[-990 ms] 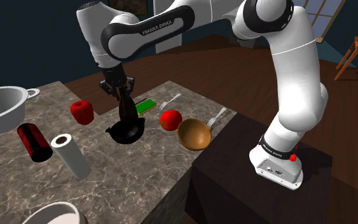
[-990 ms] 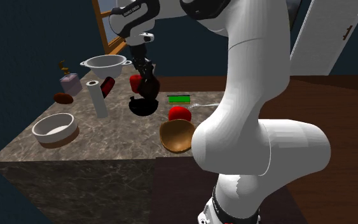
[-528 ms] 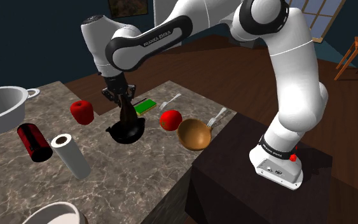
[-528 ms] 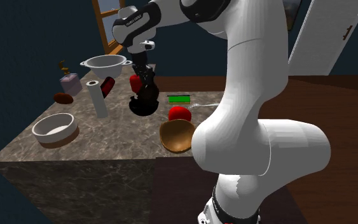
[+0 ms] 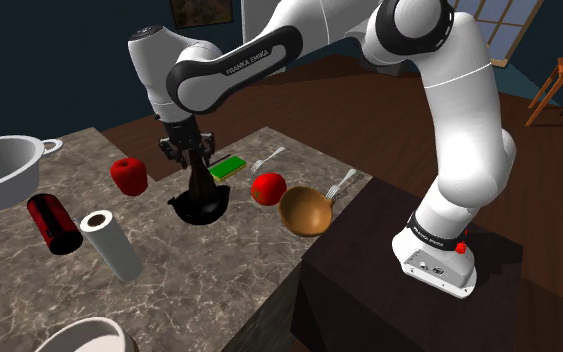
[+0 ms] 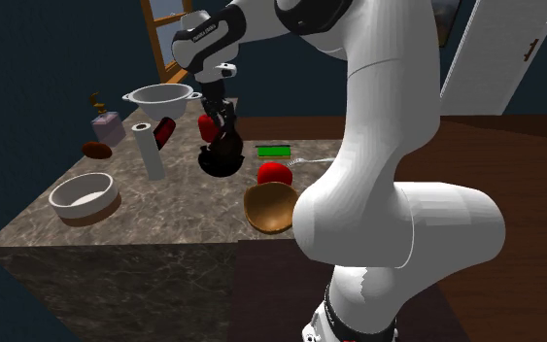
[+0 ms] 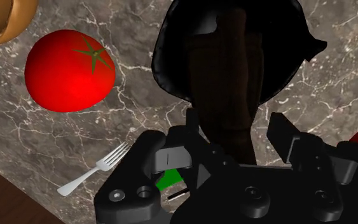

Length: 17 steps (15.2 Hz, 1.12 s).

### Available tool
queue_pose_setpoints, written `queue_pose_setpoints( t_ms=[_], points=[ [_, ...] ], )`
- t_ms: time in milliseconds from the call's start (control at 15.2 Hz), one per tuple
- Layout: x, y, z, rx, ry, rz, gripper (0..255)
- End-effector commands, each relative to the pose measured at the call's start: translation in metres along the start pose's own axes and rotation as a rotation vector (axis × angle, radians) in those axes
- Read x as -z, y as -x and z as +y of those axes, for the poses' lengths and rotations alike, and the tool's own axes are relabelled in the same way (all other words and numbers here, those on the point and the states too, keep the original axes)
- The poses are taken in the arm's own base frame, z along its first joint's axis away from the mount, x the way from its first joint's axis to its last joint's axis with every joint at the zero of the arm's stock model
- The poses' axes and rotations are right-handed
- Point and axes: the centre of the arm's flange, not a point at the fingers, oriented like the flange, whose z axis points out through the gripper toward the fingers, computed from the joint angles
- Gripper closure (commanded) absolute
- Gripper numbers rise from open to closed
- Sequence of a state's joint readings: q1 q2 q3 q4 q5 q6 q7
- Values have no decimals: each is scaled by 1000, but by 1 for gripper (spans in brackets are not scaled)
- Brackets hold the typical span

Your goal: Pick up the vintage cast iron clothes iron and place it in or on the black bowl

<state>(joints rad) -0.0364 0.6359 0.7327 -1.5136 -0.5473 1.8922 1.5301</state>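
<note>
**Iron upright in bowl, gripper loose around its top**

Gripper (image 7: 238, 124) fingers are spread and straddle the upper end of the dark iron (image 7: 234, 70). A gap shows at one finger, so it is not clamped. The iron stands on end inside the black bowl (image 7: 171, 63), directly under the gripper. It is probably heavy, rigid and tippy when upright; grip across the narrow upper body. Tomato (image 7: 69, 70) and fork (image 7: 95, 172) lie off to one side.

On the marble worktop (image 5: 199, 270), a red tomato (image 5: 268, 187) sits mid-frame beside a brown bowl (image 5: 305, 211); a white paper roll (image 5: 110, 243) and red can (image 5: 53, 223) lie lower left
</note>
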Motion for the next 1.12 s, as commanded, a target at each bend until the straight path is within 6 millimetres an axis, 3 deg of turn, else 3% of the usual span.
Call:
queue_pose_setpoints(
  t_ms=[0,264,528,1056],
  points=[
    [0,0,0,0,0,0,0],
    [0,0,0,0,0,0,0],
    [50,0,0,0,0,0,0],
    [50,0,0,0,0,0,0]
  ],
)
